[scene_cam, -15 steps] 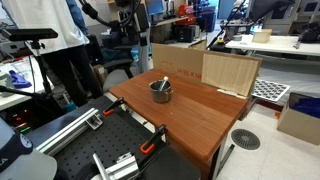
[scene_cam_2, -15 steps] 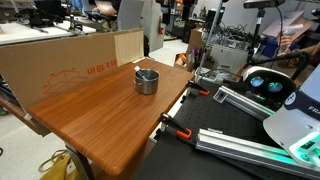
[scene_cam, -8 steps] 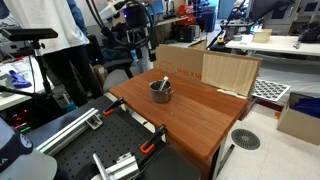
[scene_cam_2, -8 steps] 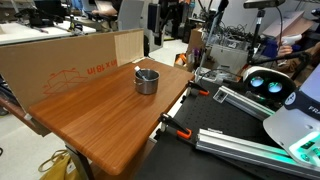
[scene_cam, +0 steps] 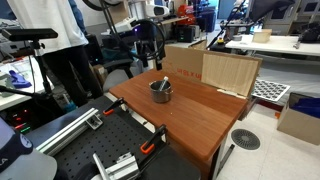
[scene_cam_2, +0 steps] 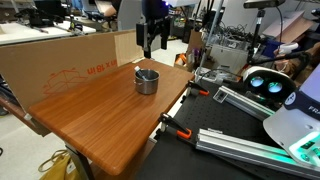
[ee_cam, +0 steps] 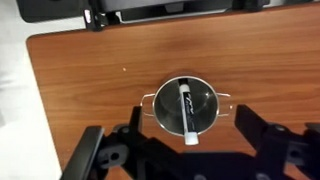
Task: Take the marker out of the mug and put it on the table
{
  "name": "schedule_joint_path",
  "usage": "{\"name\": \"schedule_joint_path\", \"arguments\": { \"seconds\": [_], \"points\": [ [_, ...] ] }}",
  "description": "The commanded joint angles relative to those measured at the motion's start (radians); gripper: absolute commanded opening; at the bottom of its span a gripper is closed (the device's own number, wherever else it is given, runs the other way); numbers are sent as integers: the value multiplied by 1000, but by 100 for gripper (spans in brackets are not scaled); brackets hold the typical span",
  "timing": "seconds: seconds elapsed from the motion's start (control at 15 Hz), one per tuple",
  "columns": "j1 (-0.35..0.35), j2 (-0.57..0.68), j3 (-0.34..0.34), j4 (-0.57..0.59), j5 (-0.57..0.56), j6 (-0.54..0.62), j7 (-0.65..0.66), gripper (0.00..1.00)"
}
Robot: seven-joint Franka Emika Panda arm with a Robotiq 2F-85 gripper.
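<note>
On the tabletop (scene_cam: 205,125) the mug (scene_cam: 160,91) stood upright, not far from a cardboard sheet (scene_cam_2: 70,62) at the far edge. The marker (ee_cam: 186,106) was inside the mug. In the wrist view it lay slanted across the dark inside, and its lighter end leaned on the rim on the side toward the claw. In an exterior view this end stuck out a little over the rim. The claw (scene_cam: 150,60) hung in the air above the mug, pointing down, apart from it and touching nothing. Its fingers (ee_cam: 255,135) were spread wide, one at each side of the mug in the wrist view, and they held nothing.
</note>
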Motion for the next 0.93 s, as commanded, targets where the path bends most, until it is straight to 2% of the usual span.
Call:
{"name": "schedule_joint_path", "arguments": {
  "seconds": [0.0,0.87],
  "points": [
    [29,83,-22,58,-34,18,34,100],
    [99,323,-111,218,-47,23,118,100]
  ]
}}
